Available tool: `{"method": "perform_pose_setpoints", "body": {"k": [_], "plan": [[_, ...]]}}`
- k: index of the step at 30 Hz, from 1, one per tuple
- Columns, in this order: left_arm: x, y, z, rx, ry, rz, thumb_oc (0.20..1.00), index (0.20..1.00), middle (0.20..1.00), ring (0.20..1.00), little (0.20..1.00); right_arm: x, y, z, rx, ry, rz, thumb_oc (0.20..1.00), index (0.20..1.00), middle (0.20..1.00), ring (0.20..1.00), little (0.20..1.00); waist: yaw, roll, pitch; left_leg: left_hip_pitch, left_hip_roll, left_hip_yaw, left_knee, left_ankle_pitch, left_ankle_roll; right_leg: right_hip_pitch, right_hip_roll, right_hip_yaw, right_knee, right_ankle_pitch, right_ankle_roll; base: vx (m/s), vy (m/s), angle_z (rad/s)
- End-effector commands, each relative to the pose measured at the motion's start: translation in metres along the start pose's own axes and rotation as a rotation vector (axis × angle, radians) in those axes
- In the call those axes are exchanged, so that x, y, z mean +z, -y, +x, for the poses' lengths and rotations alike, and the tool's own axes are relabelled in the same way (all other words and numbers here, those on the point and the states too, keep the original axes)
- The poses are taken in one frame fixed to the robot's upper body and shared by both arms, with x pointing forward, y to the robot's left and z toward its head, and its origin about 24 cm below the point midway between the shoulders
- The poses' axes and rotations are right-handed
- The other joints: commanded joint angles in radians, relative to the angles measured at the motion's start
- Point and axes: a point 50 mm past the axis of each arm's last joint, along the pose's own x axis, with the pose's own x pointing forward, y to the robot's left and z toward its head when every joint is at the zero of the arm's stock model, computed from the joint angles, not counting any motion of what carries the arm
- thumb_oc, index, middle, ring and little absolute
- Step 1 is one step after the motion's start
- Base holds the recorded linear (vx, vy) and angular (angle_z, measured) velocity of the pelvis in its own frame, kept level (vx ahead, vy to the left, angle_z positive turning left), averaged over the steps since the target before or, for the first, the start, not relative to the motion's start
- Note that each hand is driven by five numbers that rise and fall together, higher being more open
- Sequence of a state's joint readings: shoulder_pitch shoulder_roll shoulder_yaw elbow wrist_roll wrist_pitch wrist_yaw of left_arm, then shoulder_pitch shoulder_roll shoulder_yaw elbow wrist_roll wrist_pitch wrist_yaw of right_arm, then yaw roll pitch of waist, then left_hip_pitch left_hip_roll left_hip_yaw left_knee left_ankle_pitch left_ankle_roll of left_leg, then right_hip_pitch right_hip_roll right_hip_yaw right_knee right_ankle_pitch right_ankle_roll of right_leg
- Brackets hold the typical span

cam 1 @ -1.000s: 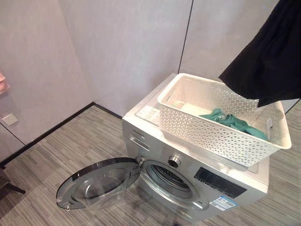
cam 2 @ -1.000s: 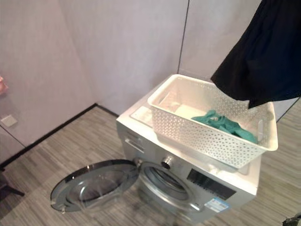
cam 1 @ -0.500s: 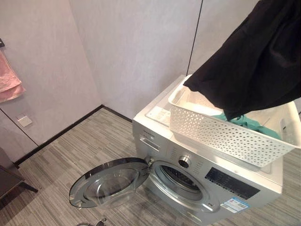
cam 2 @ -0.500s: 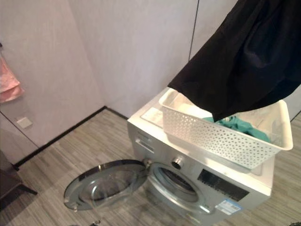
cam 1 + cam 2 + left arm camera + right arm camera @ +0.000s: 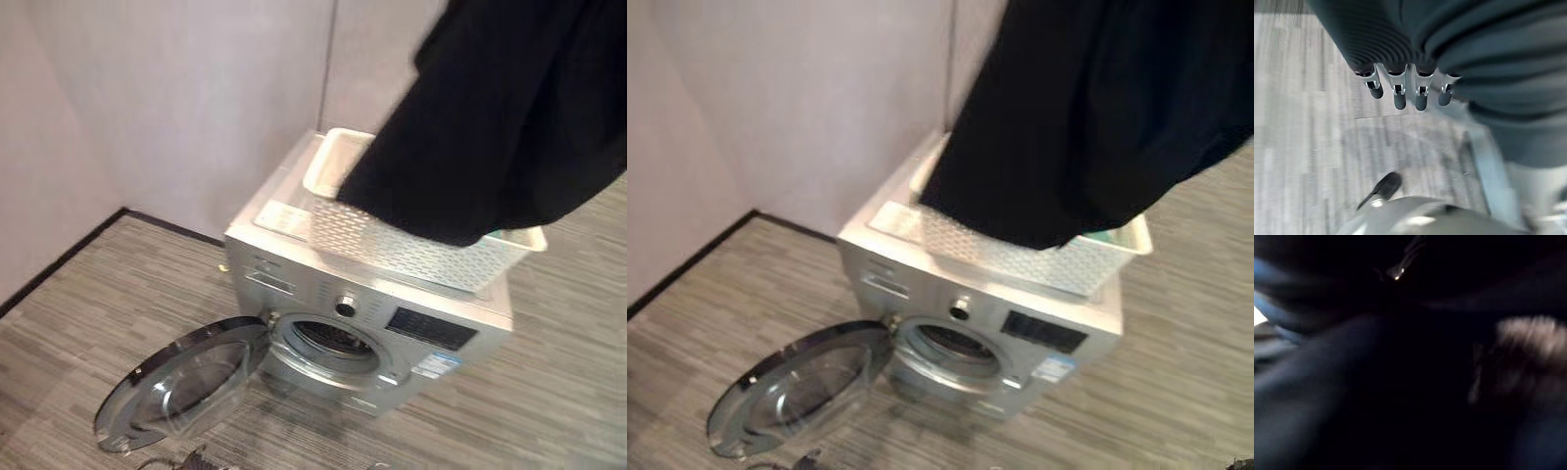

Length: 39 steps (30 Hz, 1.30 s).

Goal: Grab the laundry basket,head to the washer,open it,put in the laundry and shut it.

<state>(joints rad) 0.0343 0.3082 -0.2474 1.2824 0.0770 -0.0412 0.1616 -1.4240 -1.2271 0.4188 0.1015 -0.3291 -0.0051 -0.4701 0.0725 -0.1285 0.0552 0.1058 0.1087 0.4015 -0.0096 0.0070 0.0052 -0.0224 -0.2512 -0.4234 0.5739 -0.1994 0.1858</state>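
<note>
A silver front-loading washing machine stood on the grey striped floor near the pale wall. Its round door with the glass window was swung fully open to the robot's left side, almost flat and low above the floor, and the dark drum opening was uncovered. On the top of the machine rested a white perforated plastic laundry basket. At the right edge of the basket a small piece of green cloth was visible inside it.

A large black garment hung in the air in front of the basket, coming down from the upper right. It covered most of the basket's inside and its lower edge was at about the level of the basket's front wall; I could not tell if it touched the basket.

In the left wrist view the left hand was over the floor beside the machine, its fingers straight and side by side, holding nothing. The right wrist view was dark with the black cloth very close, so I could not tell how the right hand's fingers stood.
</note>
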Motion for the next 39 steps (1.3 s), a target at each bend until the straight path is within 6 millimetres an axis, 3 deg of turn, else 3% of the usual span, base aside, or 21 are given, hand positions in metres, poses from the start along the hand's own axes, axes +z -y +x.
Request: {"method": "perform_pose_setpoints", "body": {"k": [1,2,3,6,8,9,10,11,13,14,15,16,17,18,19,20,21,22,29,35,39], "plan": [[0.009,0.011,0.0,0.015,0.0,-0.096,1.0,1.0,1.0,1.0,1.0,-0.014,0.003,0.011,-0.045,-0.094,0.012,0.2,0.2,0.2,0.2,0.2,0.04,0.004,-0.048,-0.134,-0.114,-0.05,-0.076,-0.019,0.013,0.18,0.068,0.047,-0.2,0.101,0.002,-0.26,-0.221,-0.94],[0.008,0.01,0.0,0.03,-0.004,-0.125,1.0,1.0,1.0,1.0,1.0,-0.012,0.0,0.012,-0.046,-0.1,0.034,0.2,0.2,0.2,0.2,0.2,0.057,0.003,-0.049,-0.162,-0.096,-0.03,-0.073,0.0,0.003,0.202,0.094,0.072,-0.272,0.062,-0.011,-0.34,-0.347,-0.96],[0.009,0.007,0.0,0.051,0.0,-0.16,1.0,1.0,1.0,1.0,1.0,-0.007,-0.007,0.013,-0.035,-0.094,0.078,0.2,0.2,0.2,0.2,0.2,0.083,0.002,-0.053,-0.199,-0.056,0.004,-0.07,0.039,-0.023,0.241,0.134,0.089,-0.412,-0.025,-0.055,-0.27,-0.309,-0.94],[0.012,0.007,0.0,0.062,0.015,-0.169,1.0,1.0,1.0,1.0,1.0,-0.002,-0.011,0.014,-0.035,-0.086,0.116,0.2,0.2,0.2,0.2,0.2,0.102,0.008,-0.048,-0.216,-0.029,0.027,-0.069,0.062,-0.044,0.262,0.151,0.084,-0.471,-0.039,-0.069,-0.21,-0.259,-0.92],[0.054,0.005,0.0,0.085,0.193,-0.171,1.0,1.0,1.0,1.0,1.0,0.006,-0.022,-0.003,0.005,-0.072,0.194,0.2,0.2,0.2,0.2,0.2,0.124,0.028,0.002,-0.28,0.045,0.005,-0.05,0.147,-0.097,0.276,0.214,0.1,-0.575,-0.068,-0.111,-0.32,-0.453,-0.77],[0.053,0.004,0.0,0.087,0.192,-0.166,1.0,1.0,1.0,1.0,1.0,0.005,-0.021,-0.004,0.006,-0.075,0.192,0.2,0.2,0.2,0.2,0.2,0.124,0.027,0.002,-0.282,0.048,0.0,-0.048,0.149,-0.099,0.278,0.219,0.097,-0.577,-0.067,-0.114,-0.32,-0.441,-0.08],[0.112,-0.01,-0.012,0.128,0.466,-0.163,1.0,1.0,1.0,1.0,1.0,0.004,-0.018,-0.018,0.029,-0.057,0.175,0.2,0.2,0.2,0.2,0.2,0.107,0.042,0.043,-0.306,0.086,0.02,-0.012,0.141,-0.117,0.272,0.231,0.064,-0.603,-0.049,-0.119,-0.2,-0.207,0.43],[0.111,-0.011,-0.013,0.13,0.466,-0.155,1.0,1.0,1.0,1.0,1.0,0.002,-0.016,-0.021,0.03,-0.063,0.171,0.2,0.2,0.2,0.2,0.2,0.107,0.04,0.045,-0.31,0.089,0.012,-0.001,0.138,-0.118,0.277,0.236,0.059,-0.607,-0.047,-0.121,-0.27,-0.285,0.62],[0.161,-0.033,-0.042,0.177,0.755,-0.151,1.0,1.0,1.0,1.0,1.0,0.004,-0.014,-0.038,0.078,-0.04,0.157,0.2,0.2,0.2,0.2,0.2,0.088,0.046,0.076,-0.331,0.137,0.077,0.09,0.126,-0.14,0.271,0.238,0.008,-0.629,-0.027,-0.136,-0.26,-0.219,1.35],[0.194,-0.047,-0.071,0.205,0.961,-0.143,1.0,1.0,1.0,1.0,1.0,0.011,-0.019,-0.049,0.127,-0.022,0.196,0.2,0.2,0.2,0.2,0.2,0.062,0.049,0.088,-0.31,0.182,0.139,0.163,0.126,-0.159,0.253,0.222,-0.03,-0.635,-0.016,-0.15,-0.25,-0.184,1.42],[0.192,-0.049,-0.071,0.207,0.959,-0.139,1.0,1.0,1.0,1.0,1.0,0.01,-0.018,-0.051,0.127,-0.027,0.198,0.2,0.2,0.2,0.2,0.2,0.062,0.046,0.089,-0.315,0.189,0.135,0.18,0.119,-0.164,0.256,0.224,-0.03,-0.634,-0.018,-0.152,-0.24,-0.134,0.91],[0.206,-0.065,-0.097,0.254,1.109,-0.126,1.0,1.0,1.0,1.0,1.0,0.021,-0.027,-0.058,0.17,-0.011,0.278,0.2,0.2,0.2,0.2,0.2,0.073,0.033,0.092,-0.285,0.213,0.016,0.301,0.095,-0.179,0.245,0.203,-0.015,-0.634,-0.016,-0.164,-0.08,-0.041,0.47],[0.205,-0.067,-0.097,0.256,1.107,-0.125,1.0,1.0,1.0,1.0,1.0,0.021,-0.027,-0.058,0.17,-0.013,0.281,0.2,0.2,0.2,0.2,0.2,0.07,0.033,0.093,-0.292,0.219,0.01,0.317,0.089,-0.18,0.247,0.208,-0.017,-0.634,-0.017,-0.165,-0.1,0.005,0.0],[0.211,-0.075,-0.113,0.279,1.191,-0.133,1.0,1.0,1.0,1.0,1.0,0.032,-0.037,-0.059,0.207,0.007,0.349,0.2,0.2,0.2,0.2,0.2,0.082,0.031,0.08,-0.244,0.192,-0.165,0.374,0.047,-0.163,0.234,0.197,0.007,-0.636,-0.008,-0.17,-0.02,0.036,-0.28],[0.209,-0.075,-0.113,0.28,1.189,-0.136,1.0,1.0,1.0,1.0,1.0,0.032,-0.038,-0.058,0.208,0.01,0.353,0.2,0.2,0.2,0.2,0.2,0.077,0.035,0.082,-0.244,0.193,-0.17,0.381,0.041,-0.163,0.239,0.199,0.005,-0.636,-0.01,-0.169,-0.07,0.142,-0.59],[0.215,-0.079,-0.127,0.292,1.26,-0.176,1.0,1.0,1.0,1.0,1.0,0.038,-0.047,-0.056,0.228,0.006,0.407,0.2,0.2,0.2,0.2,0.2,0.063,0.056,0.06,-0.16,0.176,-0.264,0.335,0.024,-0.152,0.22,0.197,0.0,-0.646,0.012,-0.16,-0.05,0.101,-0.41],[0.214,-0.079,-0.127,0.292,1.258,-0.178,1.0,1.0,1.0,1.0,1.0,0.039,-0.048,-0.056,0.229,0.008,0.41,0.2,0.2,0.2,0.2,0.2,0.06,0.057,0.062,-0.153,0.175,-0.264,0.328,0.026,-0.153,0.224,0.197,-0.001,-0.647,0.012,-0.16,0.0,0.241,-0.35],[0.22,-0.079,-0.138,0.291,1.308,-0.182,1.0,1.0,1.0,1.0,1.0,0.041,-0.049,-0.056,0.241,0.013,0.425,0.2,0.2,0.2,0.2,0.2,0.019,0.093,0.024,-0.058,0.178,-0.268,0.197,0.006,-0.16,0.221,0.201,0.003,-0.659,0.019,-0.139,0.06,0.138,-0.08],[0.236,-0.075,-0.159,0.246,1.424,-0.164,1.0,1.0,1.0,1.0,1.0,0.04,-0.053,-0.077,0.303,-0.013,0.454,0.2,0.2,0.2,0.2,0.2,-0.035,0.138,-0.021,0.04,0.123,-0.213,-0.007,-0.016,-0.181,0.217,0.146,-0.018,-0.647,0.065,-0.112,0.01,0.146,0.18],[0.243,-0.078,-0.169,0.204,1.469,-0.176,1.0,1.0,1.0,1.0,1.0,0.048,-0.063,-0.085,0.353,-0.026,0.535,0.2,0.2,0.2,0.2,0.2,-0.04,0.145,-0.032,0.062,0.088,-0.193,-0.062,-0.028,-0.164,0.201,0.113,-0.013,-0.632,0.09,-0.095,-0.02,0.087,-0.01],[0.258,-0.077,-0.189,0.023,1.559,-0.228,1.0,1.0,1.0,1.0,1.0,0.059,-0.07,-0.09,0.434,-0.005,0.59,0.2,0.2,0.2,0.2,0.2,-0.053,0.15,-0.043,0.067,0.074,-0.185,-0.074,-0.033,-0.154,0.199,0.092,-0.024,-0.621,0.102,-0.084,-0.01,0.056,0.0]]}}
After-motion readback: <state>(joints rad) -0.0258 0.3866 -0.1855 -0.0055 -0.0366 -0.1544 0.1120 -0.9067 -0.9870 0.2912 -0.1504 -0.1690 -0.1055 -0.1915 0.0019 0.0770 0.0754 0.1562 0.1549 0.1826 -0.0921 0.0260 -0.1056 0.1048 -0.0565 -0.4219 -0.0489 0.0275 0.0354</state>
